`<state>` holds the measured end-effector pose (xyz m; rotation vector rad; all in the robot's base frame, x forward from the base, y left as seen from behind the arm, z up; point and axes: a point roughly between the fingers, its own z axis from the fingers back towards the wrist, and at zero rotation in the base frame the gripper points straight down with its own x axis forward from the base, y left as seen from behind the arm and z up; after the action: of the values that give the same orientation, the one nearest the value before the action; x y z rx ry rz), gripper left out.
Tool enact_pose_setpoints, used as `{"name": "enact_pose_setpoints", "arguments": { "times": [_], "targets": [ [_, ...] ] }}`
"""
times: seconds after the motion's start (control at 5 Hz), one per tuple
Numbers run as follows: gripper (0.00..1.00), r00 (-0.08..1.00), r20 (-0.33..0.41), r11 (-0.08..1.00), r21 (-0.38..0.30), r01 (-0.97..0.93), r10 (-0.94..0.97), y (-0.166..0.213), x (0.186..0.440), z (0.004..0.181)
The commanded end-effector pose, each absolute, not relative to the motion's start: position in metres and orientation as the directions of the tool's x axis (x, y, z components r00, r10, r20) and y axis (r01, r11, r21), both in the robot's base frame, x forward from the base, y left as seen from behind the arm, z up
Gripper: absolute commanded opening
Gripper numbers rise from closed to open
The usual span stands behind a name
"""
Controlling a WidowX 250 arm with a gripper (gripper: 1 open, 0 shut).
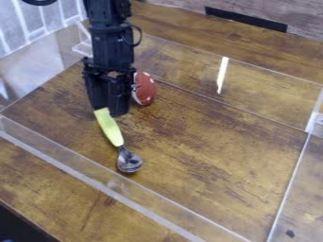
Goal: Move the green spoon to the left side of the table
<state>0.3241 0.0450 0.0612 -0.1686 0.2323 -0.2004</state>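
The green spoon (113, 132) lies flat on the dark wood table (214, 142), its yellow-green handle running up-left and its shiny round bowl (128, 162) toward the near acrylic wall. My black gripper (108, 111) points down right over the handle's upper end. Its jaws stand apart with the two fingers straddling the handle tip. Nothing is lifted, and I cannot tell whether the fingertips touch the spoon.
A toy mushroom (143, 88) with a red cap and white stem lies just right of the gripper. Low clear acrylic walls (76, 165) ring the tabletop. A white slatted object (32, 19) stands beyond the far left corner.
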Motion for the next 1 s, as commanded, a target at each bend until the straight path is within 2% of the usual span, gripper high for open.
{"name": "enact_pose_setpoints", "arguments": {
  "times": [0.0, 0.4, 0.6, 0.8],
  "targets": [
    [0.0, 0.964, -0.179, 0.97, -0.178, 0.165, -0.197, 0.053, 0.325, 0.071],
    [0.0, 0.967, -0.175, 0.972, -0.179, 0.152, -0.184, 0.056, 0.325, 0.076],
    [1.0, 0.964, -0.184, 0.97, -0.185, 0.157, -0.191, 0.054, 0.324, 0.068],
    [0.0, 0.962, -0.189, 0.969, -0.19, 0.159, -0.195, 0.053, 0.324, 0.062]
  ]
}}
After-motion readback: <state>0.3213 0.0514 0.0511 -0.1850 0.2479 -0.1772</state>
